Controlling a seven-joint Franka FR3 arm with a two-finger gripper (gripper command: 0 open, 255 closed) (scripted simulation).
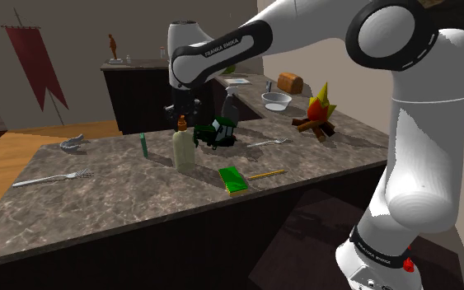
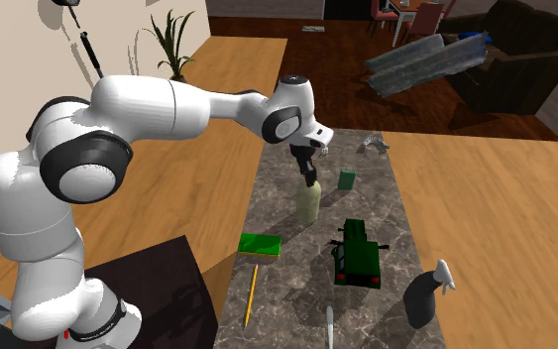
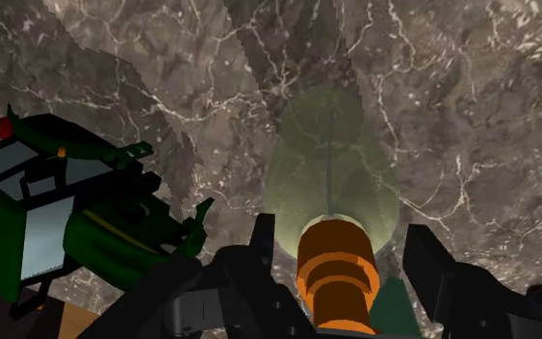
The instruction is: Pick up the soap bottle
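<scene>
Green toy tractor (image 3: 76,221) beside soap bottle (image 3: 331,164) | claw (image 3: 344,236) straddles cap (image 3: 334,274)

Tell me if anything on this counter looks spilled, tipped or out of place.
Nothing is spilled; the soap bottle stands upright. A green toy tractor beside it looks odd among a fork and a bowl.

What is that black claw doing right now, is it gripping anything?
Black two-finger gripper: open, with its fingers standing on either side of the top of the pale green, orange-capped soap bottle, not touching it, holding nothing.
</scene>
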